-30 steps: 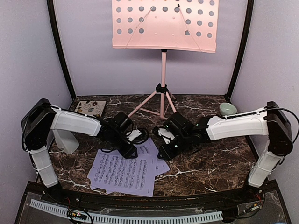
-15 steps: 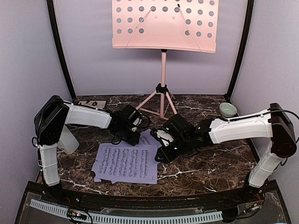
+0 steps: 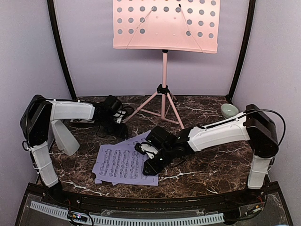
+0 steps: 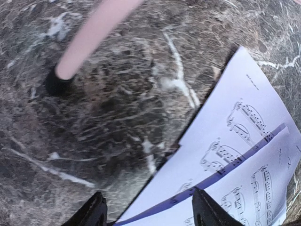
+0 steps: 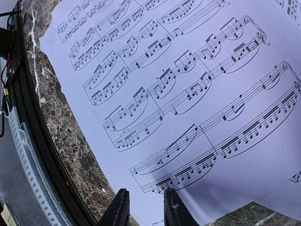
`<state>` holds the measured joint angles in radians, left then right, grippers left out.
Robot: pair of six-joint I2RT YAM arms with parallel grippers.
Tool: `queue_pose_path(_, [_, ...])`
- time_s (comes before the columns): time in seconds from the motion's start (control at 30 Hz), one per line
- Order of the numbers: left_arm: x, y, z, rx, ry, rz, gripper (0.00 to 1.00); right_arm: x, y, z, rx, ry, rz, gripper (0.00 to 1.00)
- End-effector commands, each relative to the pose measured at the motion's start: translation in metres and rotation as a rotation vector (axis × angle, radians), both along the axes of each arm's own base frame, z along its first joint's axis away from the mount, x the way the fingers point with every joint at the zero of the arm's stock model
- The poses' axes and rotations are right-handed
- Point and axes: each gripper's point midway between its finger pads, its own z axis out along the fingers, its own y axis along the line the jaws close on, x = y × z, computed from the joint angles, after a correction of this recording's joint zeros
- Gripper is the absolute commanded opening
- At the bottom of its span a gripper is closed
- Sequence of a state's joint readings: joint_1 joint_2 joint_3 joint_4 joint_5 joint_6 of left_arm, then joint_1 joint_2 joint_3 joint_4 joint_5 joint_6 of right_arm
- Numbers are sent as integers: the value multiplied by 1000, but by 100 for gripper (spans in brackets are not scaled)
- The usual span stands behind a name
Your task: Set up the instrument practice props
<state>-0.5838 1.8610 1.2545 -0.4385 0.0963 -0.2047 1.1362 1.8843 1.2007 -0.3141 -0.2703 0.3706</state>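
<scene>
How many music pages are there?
2 for sure: the top page lies near the front edge; a second page peeks out behind it, toward the pink music stand. More may hide underneath.

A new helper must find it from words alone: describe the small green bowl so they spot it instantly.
Start at the tall pink perforated music stand at the back of the dark marble table, then look to the table's far right corner. The small pale-green bowl sits there by the black frame post, the only round, green thing.
</scene>
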Motion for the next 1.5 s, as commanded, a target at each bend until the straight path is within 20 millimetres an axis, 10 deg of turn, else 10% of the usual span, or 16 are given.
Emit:
queue_pose_path(0.0, [-15,20,2,-52,82,-27,68,1,-10,-18,-56,33,28,27])
queue_pose_path(0.53, [-43,52,-22,-120,225,-16,75,65,-74,-41,-257,-56,-56,26])
queue_pose_path(1.0, [-107,31,11,-384,317,-114,55,105,-57,-26,-258,-188,-47,26])
queue_pose_path(1.27, [-78,15,33,-450,232,-122,51,121,-39,17,-185,-270,-49,27])
queue_pose_path(1.47, [-41,-10,44,-516,208,-149,54,95,-47,47,-69,-202,-97,28])
